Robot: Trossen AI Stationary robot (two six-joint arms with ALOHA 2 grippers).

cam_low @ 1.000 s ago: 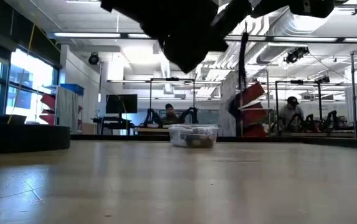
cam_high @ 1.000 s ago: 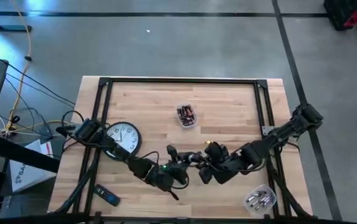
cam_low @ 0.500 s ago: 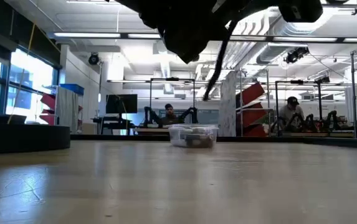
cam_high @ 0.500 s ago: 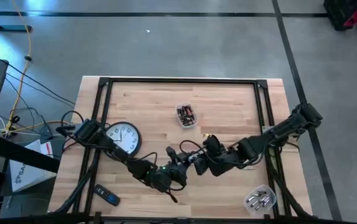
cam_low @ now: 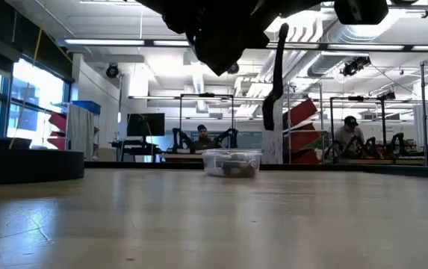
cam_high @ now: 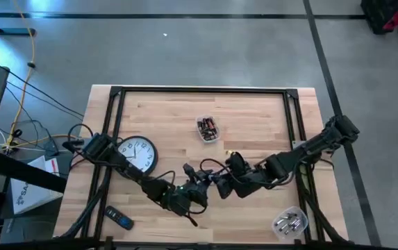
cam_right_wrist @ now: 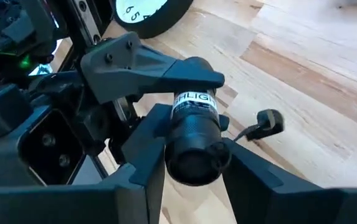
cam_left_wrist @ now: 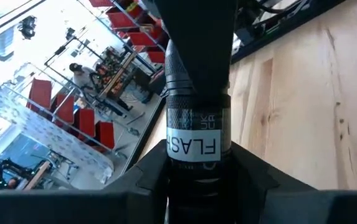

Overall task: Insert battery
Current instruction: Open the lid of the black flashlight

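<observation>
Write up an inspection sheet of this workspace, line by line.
Surface: wooden table, black frame along its edges.
Job's things: black flashlight held off the table between both grippers; tub of batteries mid-table; second tub at the near right corner.
Clutter: wall clock lying flat at left; small dark device near the left front edge.
Grippers: left gripper shut on the flashlight; right gripper shut on its other end.
Cables: yellow and dark leads on the floor at left.
Surroundings: people at benches in the room behind.

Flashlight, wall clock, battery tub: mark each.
flashlight (cam_left_wrist: 193, 144): left wrist view, its label band.
wall clock (cam_high: 137, 152): high view, face centre.
battery tub (cam_high: 208, 129): high view, the batteries inside it.
</observation>
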